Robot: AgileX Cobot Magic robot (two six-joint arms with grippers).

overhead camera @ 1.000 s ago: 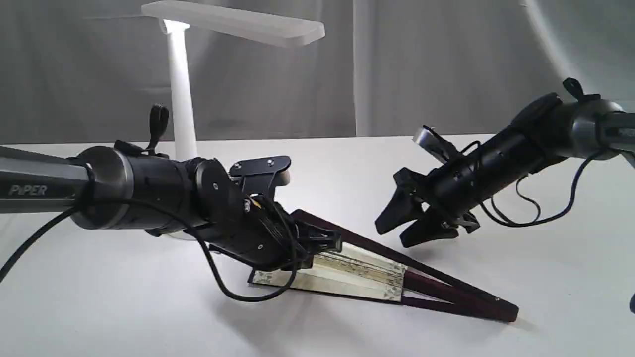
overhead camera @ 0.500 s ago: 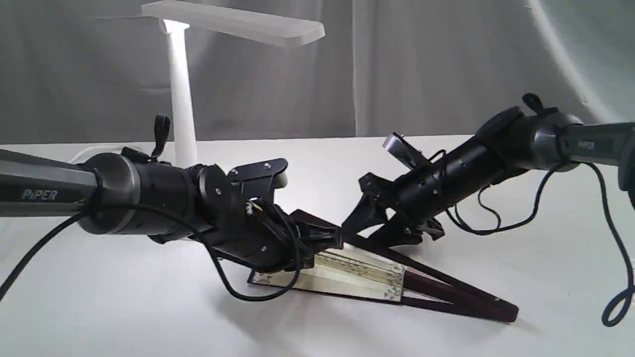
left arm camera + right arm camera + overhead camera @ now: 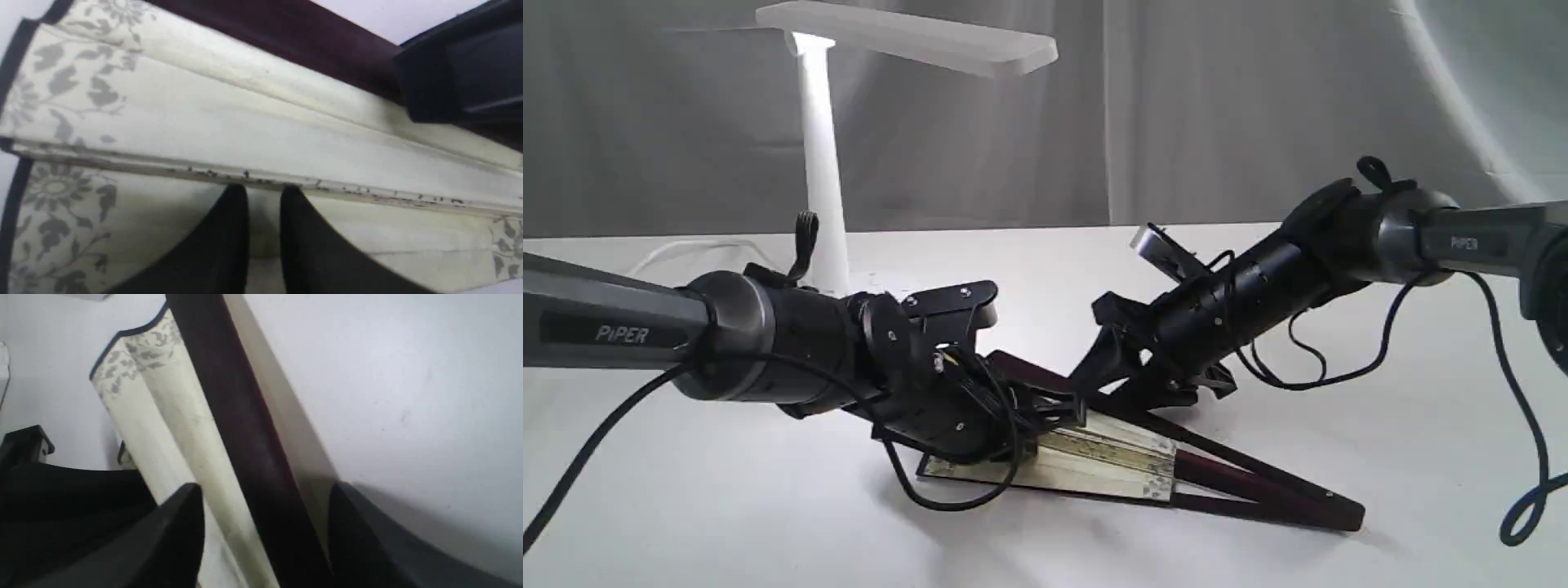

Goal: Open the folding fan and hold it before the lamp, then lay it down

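The folding fan (image 3: 1111, 457) lies partly spread on the white table, its pivot end to the right and its cream leaf raised toward the left. My left gripper (image 3: 1049, 404) grips the leaf's wide end; in the left wrist view its fingers (image 3: 241, 204) nearly meet, pinching a pleat of the fan (image 3: 245, 122). My right gripper (image 3: 1107, 390) is open and straddles the upper maroon guard (image 3: 245, 428), one finger (image 3: 179, 514) on each side. The lamp (image 3: 821, 163) stands behind the left arm with its bar head lit.
The lamp's white cord (image 3: 686, 249) trails over the table (image 3: 1339, 327) at the back left. A grey curtain (image 3: 1258, 106) closes off the back. Black cables hang in loops from both arms.
My right arm has swung left and down from mid-air until its open fingers bracket the fan's upper guard. The left arm has sunk slightly, and the fan has shifted a little left.
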